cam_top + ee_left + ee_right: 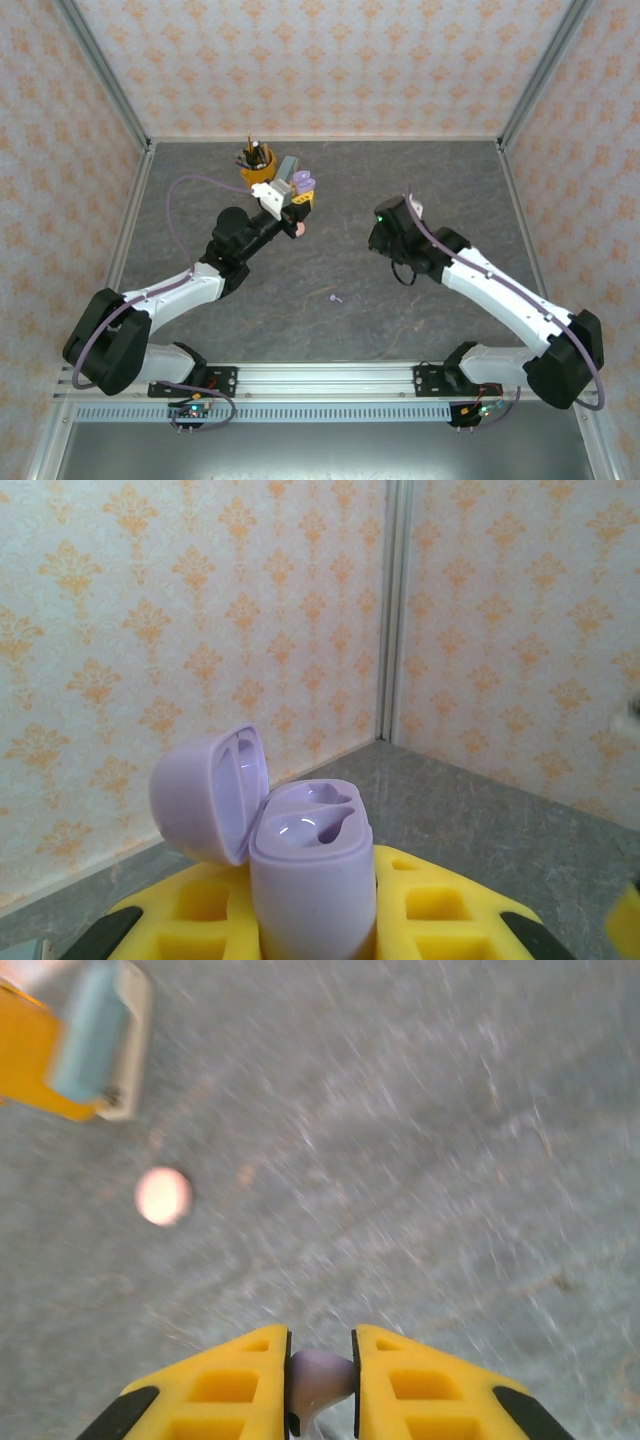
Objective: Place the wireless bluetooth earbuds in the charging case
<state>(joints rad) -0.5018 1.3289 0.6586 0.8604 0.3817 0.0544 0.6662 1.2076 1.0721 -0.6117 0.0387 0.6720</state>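
My left gripper [297, 203] is raised over the far middle of the table and shut on the lilac charging case [312, 885]. The case stands upright between the yellow fingers [430, 895], its lid [205, 798] hinged open to the left. Both wells show empty. My right gripper [320, 1365] is shut on a lilac earbud [320, 1380], its rounded head pinched between the pads above the grey tabletop. From above, the right gripper [385, 238] hangs to the right of the case [304, 184]. A second lilac earbud [336, 297] lies loose on the table between the two arms.
An orange cup of pencils [257, 165] stands just behind the left gripper. A pale pink round disc [300, 229] lies on the table under it, blurred as the pink disc [162, 1196] in the right wrist view. Patterned walls close in the far and side edges.
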